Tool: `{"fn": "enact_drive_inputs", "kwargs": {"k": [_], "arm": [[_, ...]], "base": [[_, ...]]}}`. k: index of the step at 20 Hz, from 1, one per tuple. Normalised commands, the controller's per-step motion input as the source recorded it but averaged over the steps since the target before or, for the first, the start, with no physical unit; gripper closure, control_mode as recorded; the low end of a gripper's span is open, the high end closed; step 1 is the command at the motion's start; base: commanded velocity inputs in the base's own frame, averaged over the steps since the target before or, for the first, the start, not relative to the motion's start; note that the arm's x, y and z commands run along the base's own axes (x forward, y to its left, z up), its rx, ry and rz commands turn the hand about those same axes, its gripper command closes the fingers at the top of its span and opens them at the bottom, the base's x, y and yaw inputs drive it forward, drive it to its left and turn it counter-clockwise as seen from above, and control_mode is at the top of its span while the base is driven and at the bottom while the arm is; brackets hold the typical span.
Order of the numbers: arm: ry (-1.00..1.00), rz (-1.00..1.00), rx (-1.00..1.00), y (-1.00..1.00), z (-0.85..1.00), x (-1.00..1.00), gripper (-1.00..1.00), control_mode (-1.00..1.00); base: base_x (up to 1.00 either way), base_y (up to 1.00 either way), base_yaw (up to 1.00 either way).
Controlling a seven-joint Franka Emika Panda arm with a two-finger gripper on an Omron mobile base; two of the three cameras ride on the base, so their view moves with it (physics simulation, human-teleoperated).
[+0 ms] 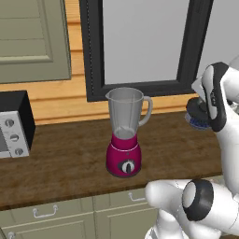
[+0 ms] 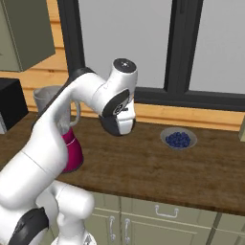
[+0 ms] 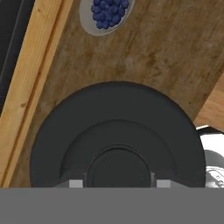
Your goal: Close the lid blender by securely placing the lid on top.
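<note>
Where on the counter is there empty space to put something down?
Bare wood lies between the microwave and the blender, and between the blender and the blueberry dish. The stretch under the gripper holding the lid is bare too.

Left base view: from behind and left of the arm, facing forward and down at the counter (image 1: 60, 158), blender (image 1: 125, 133) at frame centre, microwave (image 1: 14, 123) at left edge, window above. Right base view: from behind and right, same counter (image 2: 158, 167), blender (image 2: 64, 129) half hidden at left, dish (image 2: 178, 139) right of centre. Hand view: very near, looking down along the hand onto the lid (image 3: 118, 144), dish (image 3: 105, 15) at top edge. Shared by the base views: counter, blender, window.
</note>
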Motion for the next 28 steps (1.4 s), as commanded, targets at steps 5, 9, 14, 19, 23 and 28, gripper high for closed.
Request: {"fn": "enact_drive_inputs", "kwargs": {"k": [5,9,14,19,23,28], "arm": [[0.0,0.05,0.05,0.83,0.81,0.0,1.0,-1.0],[0.0,0.0,0.04,0.8,0.75,0.0,1.0,-1.0],[0.0,0.0,0.02,0.78,0.58,0.01,1.0,-1.0],[0.02,0.0,0.0,0.82,0.41,0.0,1.0,-1.0],[0.08,0.01,-0.03,0.87,0.23,0.01,1.0,-1.0],[0.16,0.0,-0.08,0.45,0.0,0.24,1.0,-1.0]], "base": [[0.0,0.0,0.0],[0.0,0.0,0.0],[0.0,0.0,0.0],[0.0,0.0,0.0],[0.0,0.0,0.0],[0.0,0.0,0.0]]}}
